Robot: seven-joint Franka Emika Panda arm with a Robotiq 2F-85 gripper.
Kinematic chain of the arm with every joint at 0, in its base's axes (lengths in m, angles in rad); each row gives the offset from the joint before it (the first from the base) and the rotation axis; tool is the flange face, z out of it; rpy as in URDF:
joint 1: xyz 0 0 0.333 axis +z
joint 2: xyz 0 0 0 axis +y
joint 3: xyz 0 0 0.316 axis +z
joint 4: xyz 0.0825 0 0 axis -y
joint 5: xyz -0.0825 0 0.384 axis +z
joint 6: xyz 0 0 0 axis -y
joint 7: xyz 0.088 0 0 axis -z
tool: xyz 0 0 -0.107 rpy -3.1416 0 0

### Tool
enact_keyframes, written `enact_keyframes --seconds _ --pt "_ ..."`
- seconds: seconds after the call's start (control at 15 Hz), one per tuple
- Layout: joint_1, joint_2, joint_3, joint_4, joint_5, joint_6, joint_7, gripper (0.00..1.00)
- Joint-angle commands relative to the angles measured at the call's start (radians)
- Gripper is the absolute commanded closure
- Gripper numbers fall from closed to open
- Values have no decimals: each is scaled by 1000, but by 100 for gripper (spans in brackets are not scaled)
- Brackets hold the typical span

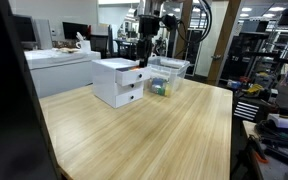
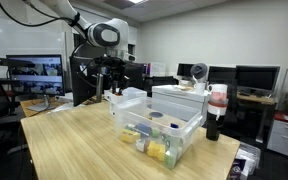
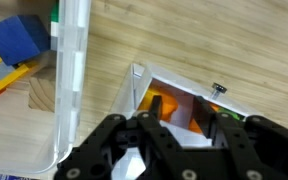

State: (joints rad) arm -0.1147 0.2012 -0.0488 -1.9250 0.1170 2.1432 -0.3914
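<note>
place: lab/office | cues: monitors [image 2: 32, 75], equipment racks [image 1: 252, 55], wooden worktable [image 1: 154, 130]

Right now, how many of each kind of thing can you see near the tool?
drawer box: 1
clear bin: 1
bottle: 1
Total: 3

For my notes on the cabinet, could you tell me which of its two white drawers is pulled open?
The upper drawer: its front stands out from the white cabinet, right under the pincer, while the lower drawer sits shut.
</note>
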Motion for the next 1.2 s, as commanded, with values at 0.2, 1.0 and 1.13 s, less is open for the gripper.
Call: enact_keyframes --seconds 0.2,1.0,1.13 --pt "-4 -58 5 -144 -13 117 -67 7" --pt "-1 -55 -9 -158 -20 115 -12 43" --pt "0 -55 -8 -156 -20 116 -12 36"
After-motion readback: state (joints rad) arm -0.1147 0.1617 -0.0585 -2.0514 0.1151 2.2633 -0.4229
